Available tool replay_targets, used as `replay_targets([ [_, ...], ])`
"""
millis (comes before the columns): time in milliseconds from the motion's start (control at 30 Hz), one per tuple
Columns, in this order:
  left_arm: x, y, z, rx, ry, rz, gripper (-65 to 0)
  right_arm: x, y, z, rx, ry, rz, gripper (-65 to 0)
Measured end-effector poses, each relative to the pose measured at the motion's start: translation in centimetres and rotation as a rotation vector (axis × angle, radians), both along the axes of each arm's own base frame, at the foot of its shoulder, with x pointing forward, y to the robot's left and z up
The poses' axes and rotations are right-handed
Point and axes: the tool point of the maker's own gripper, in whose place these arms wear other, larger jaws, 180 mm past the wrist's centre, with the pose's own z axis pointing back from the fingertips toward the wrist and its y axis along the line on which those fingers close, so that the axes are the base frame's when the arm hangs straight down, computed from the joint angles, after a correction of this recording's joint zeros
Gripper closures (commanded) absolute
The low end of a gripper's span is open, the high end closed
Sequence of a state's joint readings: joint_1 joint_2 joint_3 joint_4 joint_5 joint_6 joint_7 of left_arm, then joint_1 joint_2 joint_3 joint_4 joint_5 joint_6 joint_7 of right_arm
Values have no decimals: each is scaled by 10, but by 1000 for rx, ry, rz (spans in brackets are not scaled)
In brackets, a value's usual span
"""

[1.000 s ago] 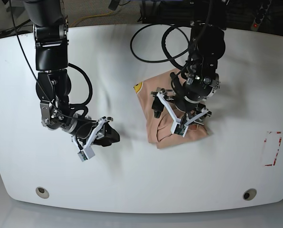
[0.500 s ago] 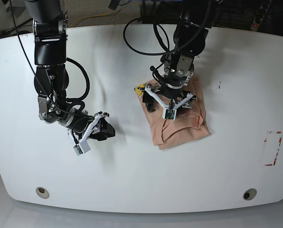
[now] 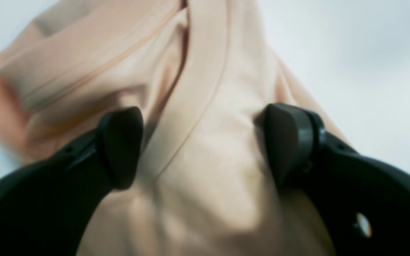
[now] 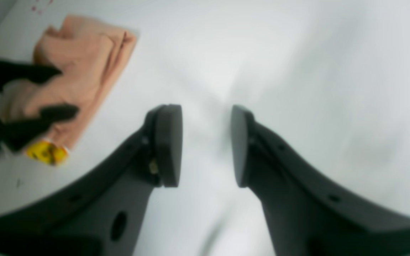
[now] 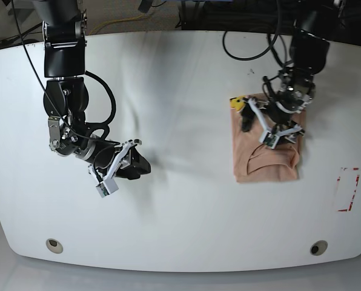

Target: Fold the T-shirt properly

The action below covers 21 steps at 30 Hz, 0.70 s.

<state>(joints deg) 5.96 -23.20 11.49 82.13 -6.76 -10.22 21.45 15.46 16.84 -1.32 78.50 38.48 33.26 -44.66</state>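
Lying folded on the white desk, the T-shirt sits directly beneath the left end effector, whose fingers stand wide apart, hovering just above the cloth without clamping it. The right end effector hovers well apart from the garment over bare desk, parted, holding nothing. The folded bundle's long axis runs from the desk's far edge toward its near edge.

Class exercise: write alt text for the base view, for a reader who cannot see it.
A folded peach T-shirt lies on the right side of a white table, with the left gripper open over its upper edge, a yellow tag beside it. The right gripper hovers empty over bare table to the left, jaws slightly apart.
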Motion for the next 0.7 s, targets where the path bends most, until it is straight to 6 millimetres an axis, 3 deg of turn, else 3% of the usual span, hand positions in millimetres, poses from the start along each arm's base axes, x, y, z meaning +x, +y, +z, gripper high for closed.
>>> replay_targets([
  [100, -5, 53, 6, 47, 31, 7, -493, -7, 0, -6, -15, 15, 2, -211],
  [167, -9, 99, 11, 108, 63, 39, -492, -14, 2, -6, -15, 10, 11, -211],
  [367, -42, 219, 20, 283, 216, 155, -492, -37, 10, -7, -16, 1, 36, -211],
  [500, -66, 260, 21, 305, 280, 183, -492, -50, 16, -6, -18, -8, 53, -211],
  [700, -96, 280, 19, 235, 337, 205, -438, -64, 32, 1, 8, -29, 75, -211],
])
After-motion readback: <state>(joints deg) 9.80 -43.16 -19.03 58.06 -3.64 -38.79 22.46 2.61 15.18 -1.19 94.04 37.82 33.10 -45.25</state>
